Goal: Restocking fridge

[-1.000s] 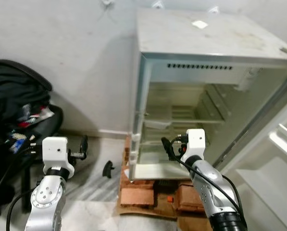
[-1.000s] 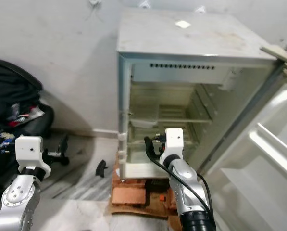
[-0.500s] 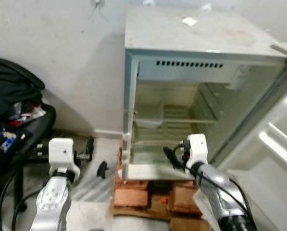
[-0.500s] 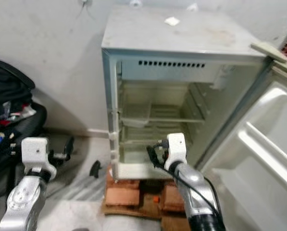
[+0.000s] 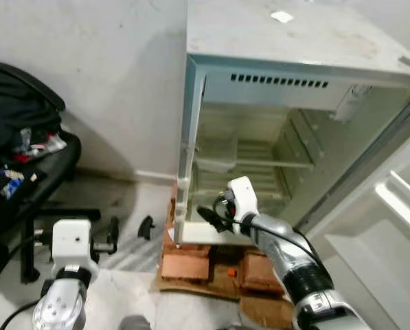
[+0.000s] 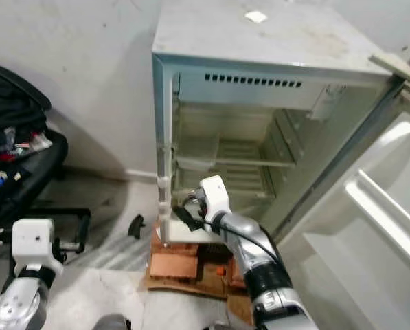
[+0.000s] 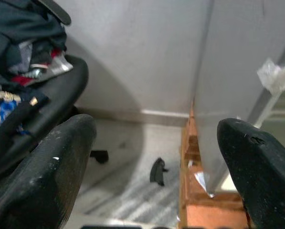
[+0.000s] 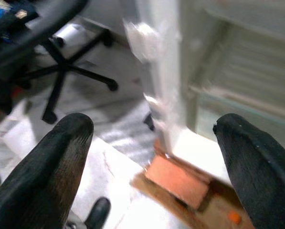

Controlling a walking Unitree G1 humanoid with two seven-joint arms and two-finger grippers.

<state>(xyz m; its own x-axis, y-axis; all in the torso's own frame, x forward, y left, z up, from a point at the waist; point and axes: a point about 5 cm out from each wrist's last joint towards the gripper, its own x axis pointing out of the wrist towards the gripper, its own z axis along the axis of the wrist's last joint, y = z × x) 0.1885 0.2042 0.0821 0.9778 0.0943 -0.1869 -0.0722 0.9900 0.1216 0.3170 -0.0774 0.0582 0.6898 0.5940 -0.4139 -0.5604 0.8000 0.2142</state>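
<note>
The small fridge (image 5: 287, 41) stands open on bricks, its wire shelves (image 5: 259, 163) bare and its door (image 5: 397, 206) swung out to the right. My right gripper (image 5: 209, 216) is low in front of the fridge's bottom left corner, open with nothing between its fingers (image 8: 61, 157). My left gripper (image 5: 112, 234) hangs low at the left over the floor. It is open too, and its wrist view faces the floor and wall between the chair and the fridge.
Orange bricks (image 5: 187, 265) on cardboard hold the fridge up. A black office chair (image 5: 26, 172) piled with dark clothes stands at the left, its wheeled base spread on the floor. A small black object (image 5: 145, 227) lies on the tiles beside the bricks.
The camera has shifted. My right gripper has swung left, from the fridge's lower middle to its bottom left corner. The left arm sits lower in view.
</note>
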